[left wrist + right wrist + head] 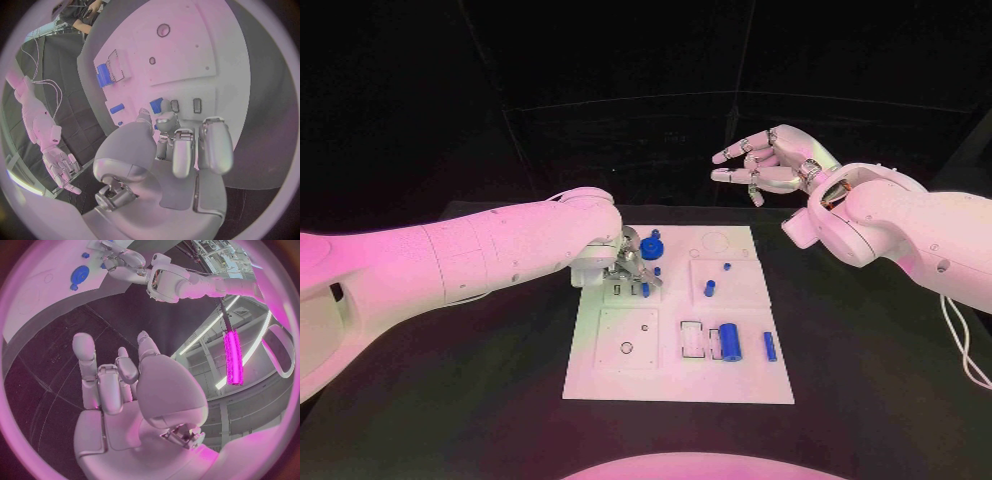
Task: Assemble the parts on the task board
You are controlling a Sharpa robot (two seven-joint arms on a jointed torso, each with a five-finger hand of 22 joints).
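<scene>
The white task board (733,385) lies mid-table. My left hand (629,263) is low over its far left part, thumb and a finger above a small blue part (155,105) beside two dark slots (197,105). A round blue part (655,246) sits just beyond that hand. A blue cylinder (727,340) and a blue bar (770,346) lie at the board's right, with two small blue pieces (710,289) above them. My right hand (769,160) hangs high beyond the board's far right corner, fingers apart and holding nothing. The right wrist view shows that hand (125,385) and the board (44,285).
A square plate with a round hole (627,347) sits on the board's near left. An open white holder (691,339) stands beside the blue cylinder. Black table (877,360) surrounds the board on all sides.
</scene>
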